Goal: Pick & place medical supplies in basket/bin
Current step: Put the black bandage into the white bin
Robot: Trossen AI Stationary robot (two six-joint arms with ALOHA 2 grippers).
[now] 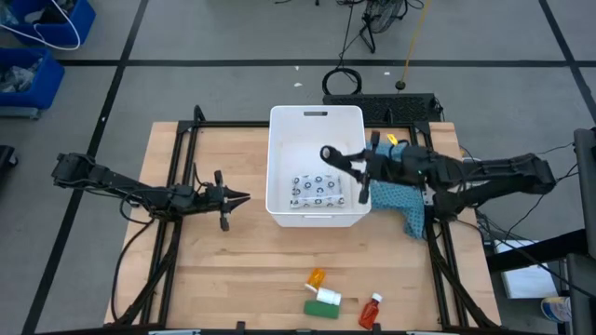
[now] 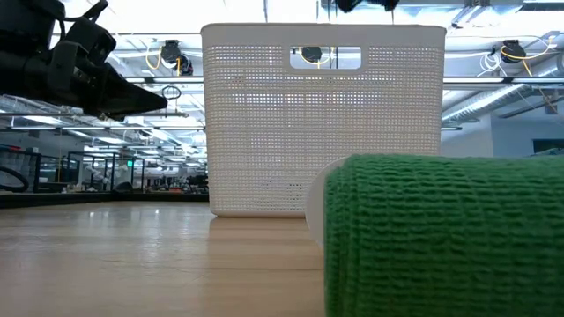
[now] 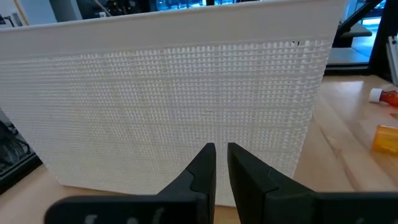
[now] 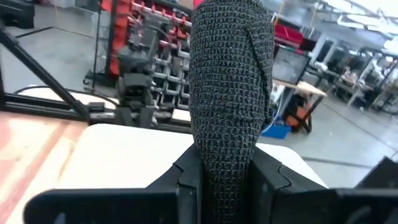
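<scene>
Right fingers (image 4: 221, 171) clamped on black oblong piece (image 1: 337, 157), held above white tub (image 1: 316, 118), white dark-patterned flat packet (image 1: 317, 192) inside. Left fingers (image 1: 244, 196) nearly together, just beside tub's wall. Remaining supplies near surface (image 1: 233, 270) front edge.

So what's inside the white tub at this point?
Inside the white tub lies one white dark-patterned packet. The right hand holds a black oblong piece over it, hiding some floor; the rest looks bare.

Grey floor (image 1: 233, 37), blue bins (image 1: 37, 46) beyond table
</scene>
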